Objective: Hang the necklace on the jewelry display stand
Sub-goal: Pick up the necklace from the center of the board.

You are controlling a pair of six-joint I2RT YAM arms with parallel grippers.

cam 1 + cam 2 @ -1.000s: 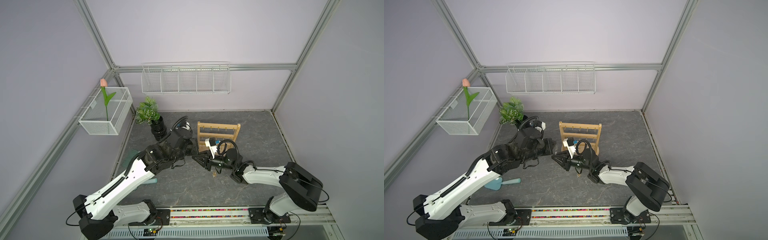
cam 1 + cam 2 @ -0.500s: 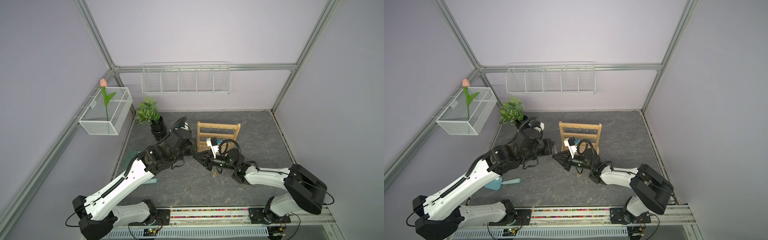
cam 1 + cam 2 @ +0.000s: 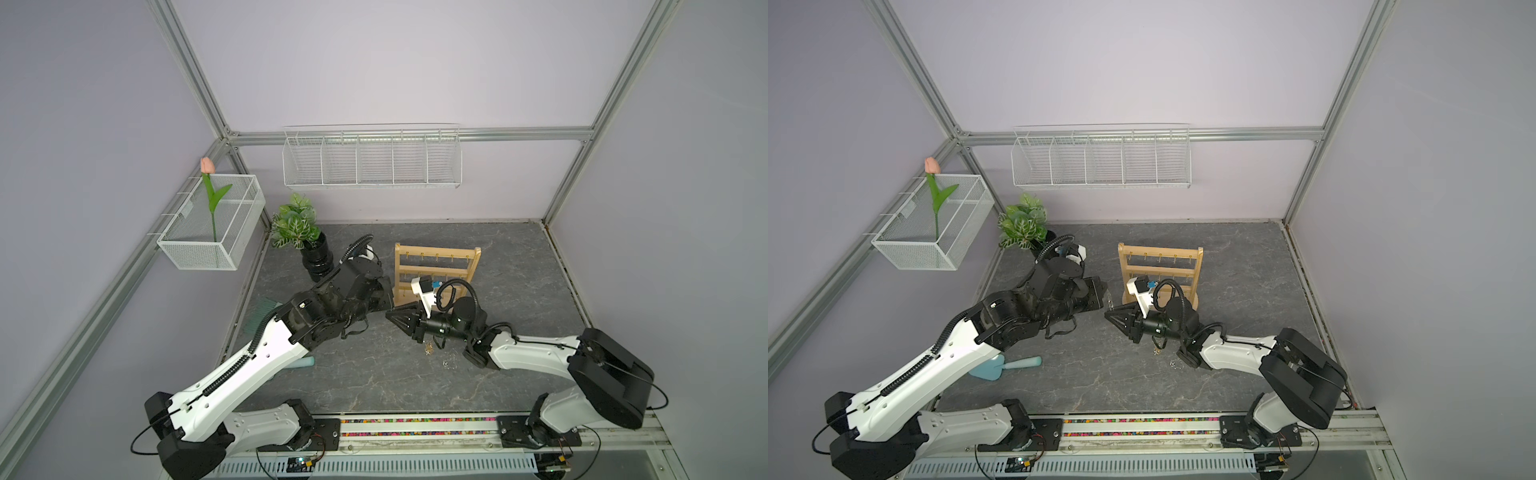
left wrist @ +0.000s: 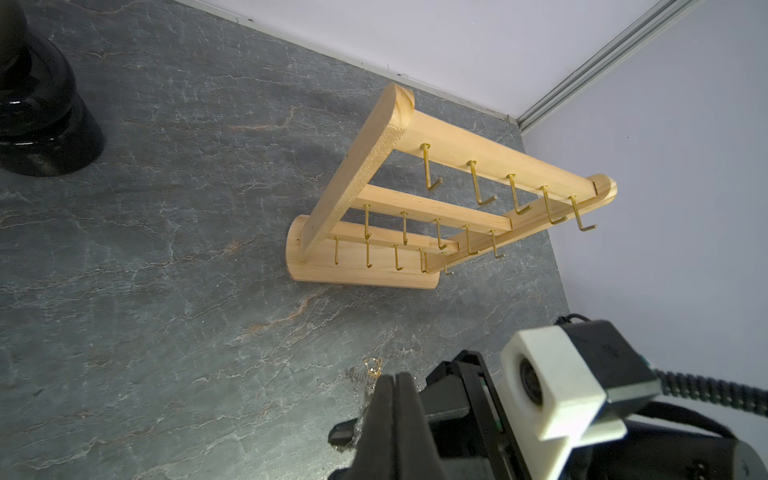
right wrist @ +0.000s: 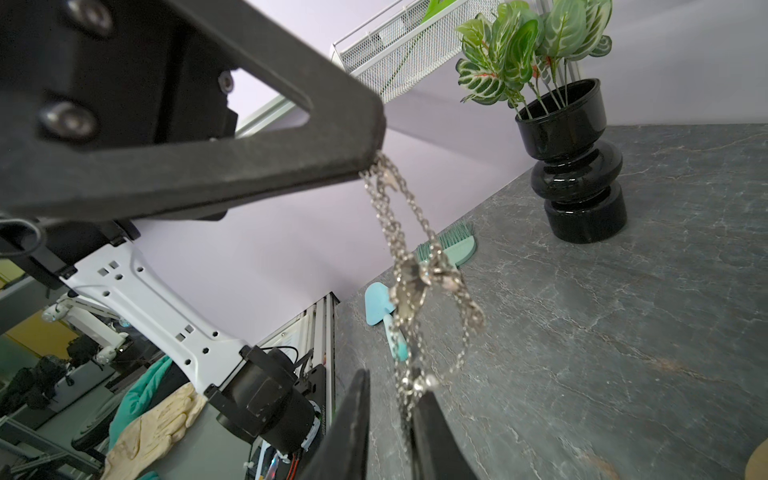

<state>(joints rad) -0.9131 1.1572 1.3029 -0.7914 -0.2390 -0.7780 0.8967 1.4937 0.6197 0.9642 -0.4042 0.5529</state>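
Right wrist view: the necklace (image 5: 409, 282) is pinched at the tip of the closed left gripper (image 5: 371, 158) and is hung down between the slightly parted jaws of the right gripper (image 5: 390, 419). The jewelry display stand (image 3: 436, 252) is seen upright on the table, just to the far side of both.
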